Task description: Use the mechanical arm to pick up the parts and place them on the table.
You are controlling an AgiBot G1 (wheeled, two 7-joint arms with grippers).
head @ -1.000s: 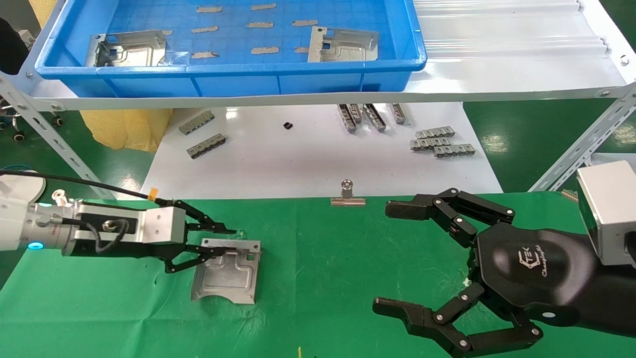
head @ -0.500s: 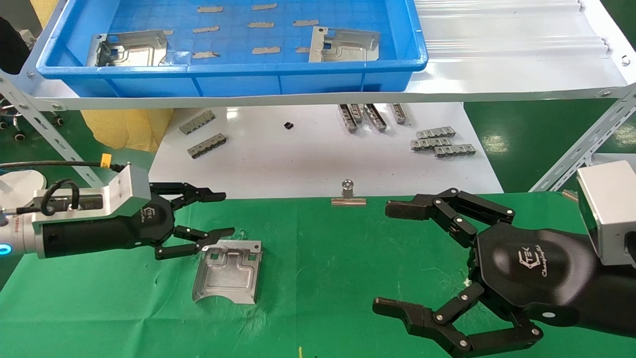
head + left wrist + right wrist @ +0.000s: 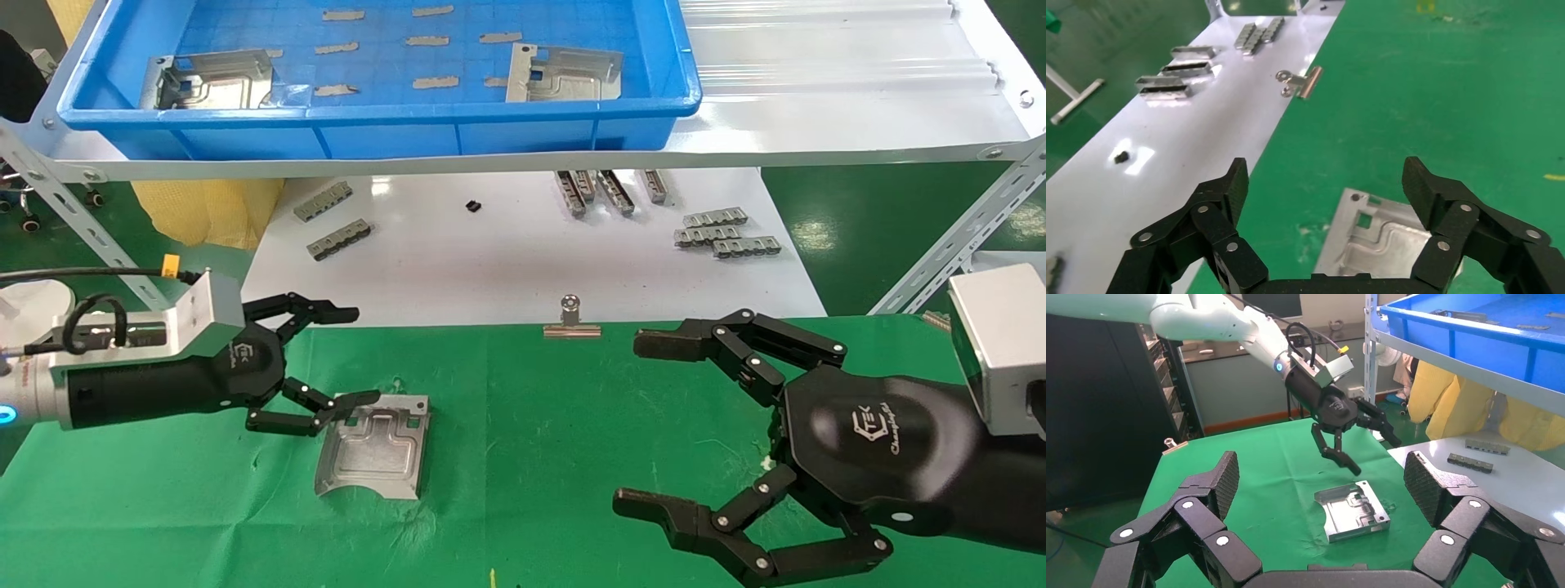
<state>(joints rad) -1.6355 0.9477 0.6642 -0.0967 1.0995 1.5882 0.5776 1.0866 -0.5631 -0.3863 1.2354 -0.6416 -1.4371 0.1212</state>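
Green table (image 3: 531,457), part (image 3: 374,445) lying flat, left gripper (image 3: 347,355) spread above it.

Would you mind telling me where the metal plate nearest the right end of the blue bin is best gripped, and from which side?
I would take the right-hand plate by its raised bent flange at the left edge, coming from above. It lies flat on the blue bin floor, so that upright edge probably gives fingers the best purchase. The left gripper hangs open, the right gripper too.
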